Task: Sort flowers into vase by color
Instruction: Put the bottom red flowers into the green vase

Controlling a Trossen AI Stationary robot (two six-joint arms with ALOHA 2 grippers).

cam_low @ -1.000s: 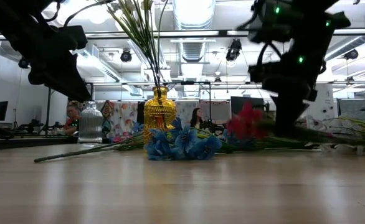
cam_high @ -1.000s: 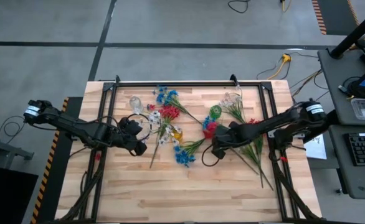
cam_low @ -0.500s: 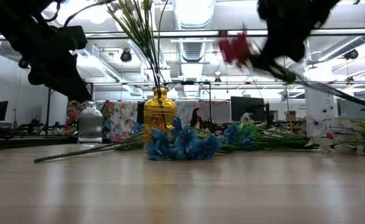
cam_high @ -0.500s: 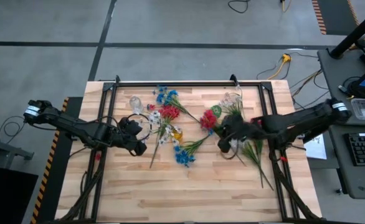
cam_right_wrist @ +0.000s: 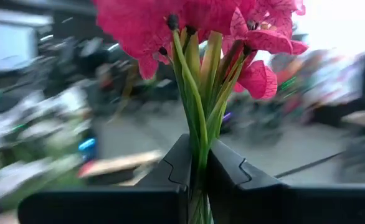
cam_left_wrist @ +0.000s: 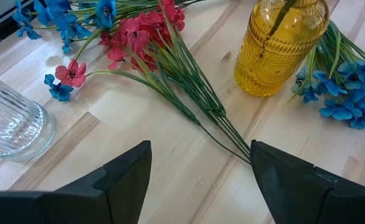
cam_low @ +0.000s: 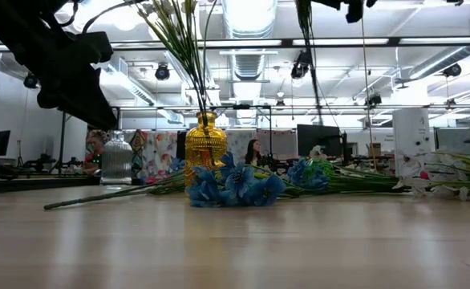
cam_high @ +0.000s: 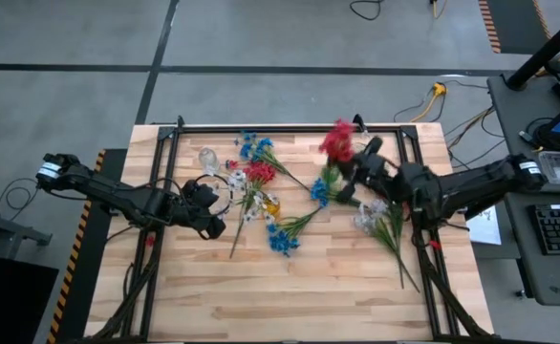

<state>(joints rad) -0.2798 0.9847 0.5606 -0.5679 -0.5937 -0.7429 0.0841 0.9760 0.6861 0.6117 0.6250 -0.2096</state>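
The right gripper (cam_high: 354,174) is lifted over the far right part of the surface (cam_high: 290,287), and its fingers (cam_right_wrist: 170,171) are pinched tight on the green stems of a red sprig (cam_high: 337,140). In the right wrist view the red blossoms (cam_right_wrist: 195,25) fill the upper part of the picture, while everything behind them is smeared, so only rough shapes of the room and the surface can be made out there. In the low view only a thin stem (cam_low: 307,48) hangs down from the upper edge; the blossoms and the gripper itself are cut off.

The left gripper (cam_high: 206,205) hangs low over the left side of the surface, its fingers (cam_left_wrist: 126,174) spread wide and empty. Ahead of it lie a red sprig on the wood (cam_left_wrist: 145,37) and blue sprigs (cam_left_wrist: 344,93), beside a yellow vase (cam_left_wrist: 276,46) that already holds stems. A clear ribbed vase (cam_left_wrist: 11,127) is partly cut off at the edge of the left wrist view.

From above, more sprigs (cam_high: 385,225) lie under the right arm, probably the white ones, though the arm hides part of them. A blue cluster (cam_high: 282,239) lies near the middle.
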